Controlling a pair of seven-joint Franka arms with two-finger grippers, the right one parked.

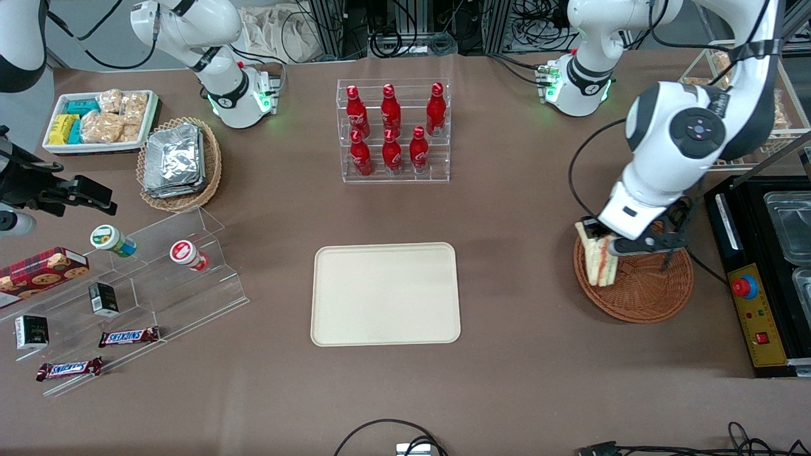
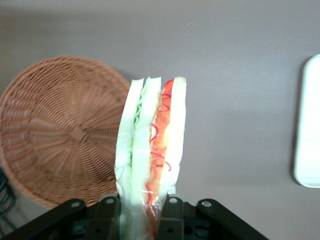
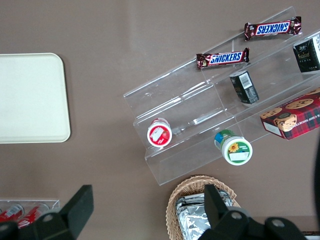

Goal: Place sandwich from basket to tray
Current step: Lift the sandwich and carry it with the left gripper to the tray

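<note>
The tool (image 2: 145, 207) grips the pale triangular sandwich (image 1: 599, 258), lifted over the round reddish-brown wicker basket (image 1: 640, 288). Next likely comes carriage toward the flat cream rectangular tray (image 1: 385, 294) at the table's middle.

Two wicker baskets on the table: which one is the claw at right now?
The reddish-brown basket at the working arm's end, bare inside. The claw holds the sandwich over its rim. The tan basket holds foil packs.
</note>
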